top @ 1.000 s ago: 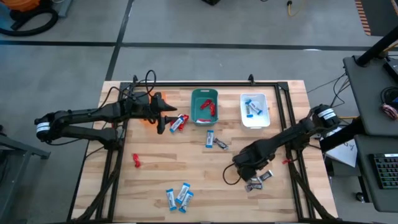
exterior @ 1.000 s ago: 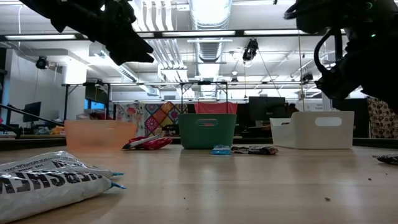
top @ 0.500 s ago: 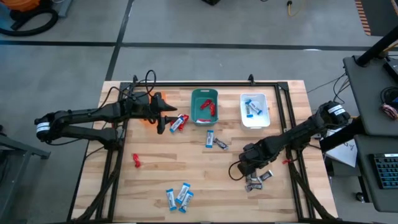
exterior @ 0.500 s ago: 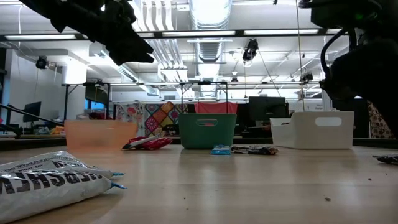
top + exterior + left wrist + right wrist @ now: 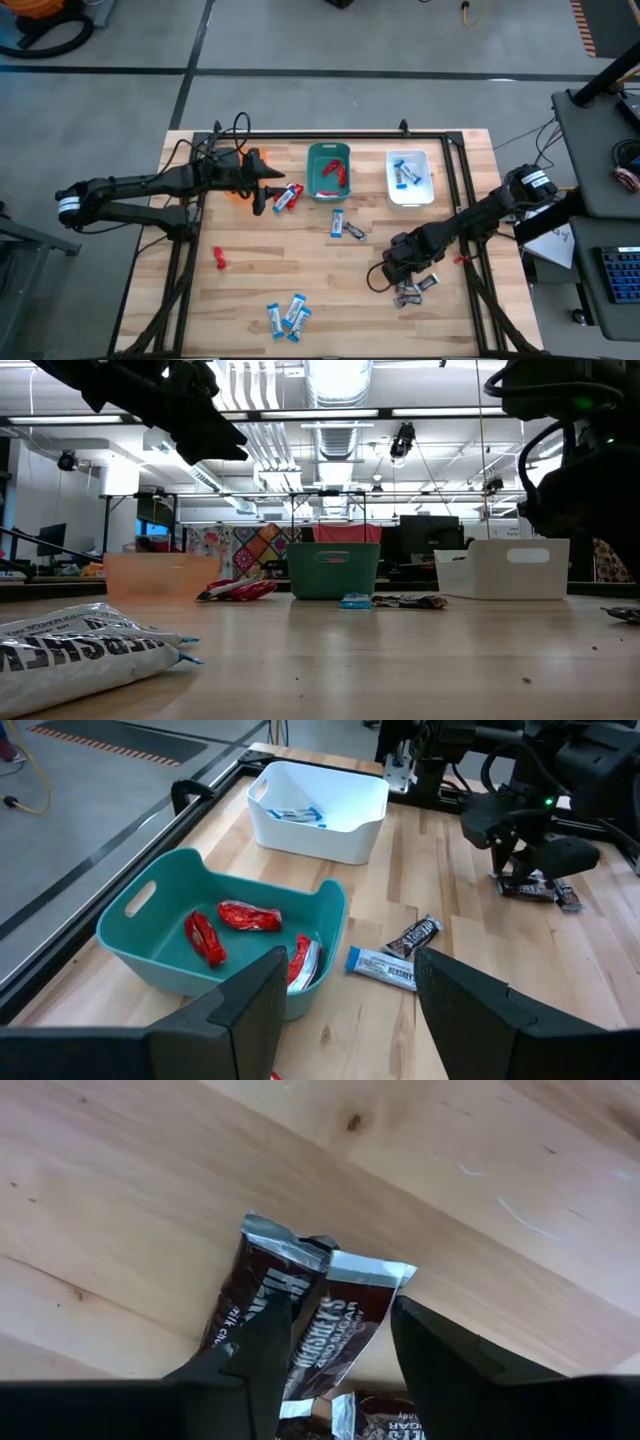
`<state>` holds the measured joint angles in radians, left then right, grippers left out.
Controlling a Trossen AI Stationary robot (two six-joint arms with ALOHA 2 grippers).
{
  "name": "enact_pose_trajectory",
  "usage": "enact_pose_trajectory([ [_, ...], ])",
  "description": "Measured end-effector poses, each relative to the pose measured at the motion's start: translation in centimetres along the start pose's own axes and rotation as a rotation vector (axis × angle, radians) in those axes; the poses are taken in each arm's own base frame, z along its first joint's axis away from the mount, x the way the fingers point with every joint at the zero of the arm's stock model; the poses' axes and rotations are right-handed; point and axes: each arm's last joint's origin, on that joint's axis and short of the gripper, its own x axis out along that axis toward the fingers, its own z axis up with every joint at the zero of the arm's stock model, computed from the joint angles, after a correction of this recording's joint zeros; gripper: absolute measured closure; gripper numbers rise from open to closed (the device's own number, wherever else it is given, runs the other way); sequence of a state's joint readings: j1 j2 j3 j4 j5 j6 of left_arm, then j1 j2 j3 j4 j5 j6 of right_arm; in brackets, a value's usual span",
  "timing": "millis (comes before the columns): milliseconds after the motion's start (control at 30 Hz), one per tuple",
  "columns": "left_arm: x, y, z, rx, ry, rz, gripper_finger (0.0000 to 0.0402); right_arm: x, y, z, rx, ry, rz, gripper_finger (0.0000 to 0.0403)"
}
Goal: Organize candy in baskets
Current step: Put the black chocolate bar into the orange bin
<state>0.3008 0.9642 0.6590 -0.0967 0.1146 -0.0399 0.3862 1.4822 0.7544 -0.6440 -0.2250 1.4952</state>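
Three baskets stand in a row at the table's far side: an orange basket [image 5: 160, 577] mostly hidden under my left arm in the high view, a teal basket [image 5: 328, 172] with red candy, and a white basket [image 5: 410, 177] with blue candy. Loose candy lies scattered on the table. My right gripper [image 5: 398, 272] points down, open, over a small heap of dark bars [image 5: 412, 290]; its fingers stand on either side of one dark bar [image 5: 345, 1325]. My left gripper [image 5: 345, 1010] hangs open above the table beside the teal basket [image 5: 220, 930]. My right gripper comes at the dark bars from above, one finger [image 5: 270, 1350] over the neighbouring dark bar [image 5: 240, 1305] and the other finger [image 5: 440, 1360] past the bar between them. Whether the fingertips touch the wrappers I cannot tell.
Red and blue bars [image 5: 287, 197] lie by the left gripper, a blue and a dark bar [image 5: 345, 228] at mid table, a red bar [image 5: 220, 258] at the left, blue bars [image 5: 288, 315] near the front edge. A black frame rail [image 5: 320, 135] runs along the far edge.
My right gripper has sunk toward the heap of dark bars and shifted slightly toward the table's near right, its wrist rolling as it went. The candy and the baskets lie as before.
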Motion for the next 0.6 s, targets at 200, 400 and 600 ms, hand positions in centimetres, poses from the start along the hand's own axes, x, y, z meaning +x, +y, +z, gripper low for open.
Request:
enact_pose_trajectory([
  [200, 0.0, 0.0, 0.0, 0.0, 0.0, 0.0, 0.0201, -0.1, 0.1, 0.0, -0.004, -0.01, 0.008, 0.0303],
  [400, 0.0, 0.0, 0.0, -0.003, 0.0, 0.0, 0.0201, -0.2, 0.0, 0.0, -0.006, -0.012, 0.009, 0.0367],
  [600, 0.0, 0.0, 0.0, -0.003, 0.0, -0.001, 0.0201, -1.4, -0.5, -0.1, -0.012, -0.039, 0.036, 0.0384],
])
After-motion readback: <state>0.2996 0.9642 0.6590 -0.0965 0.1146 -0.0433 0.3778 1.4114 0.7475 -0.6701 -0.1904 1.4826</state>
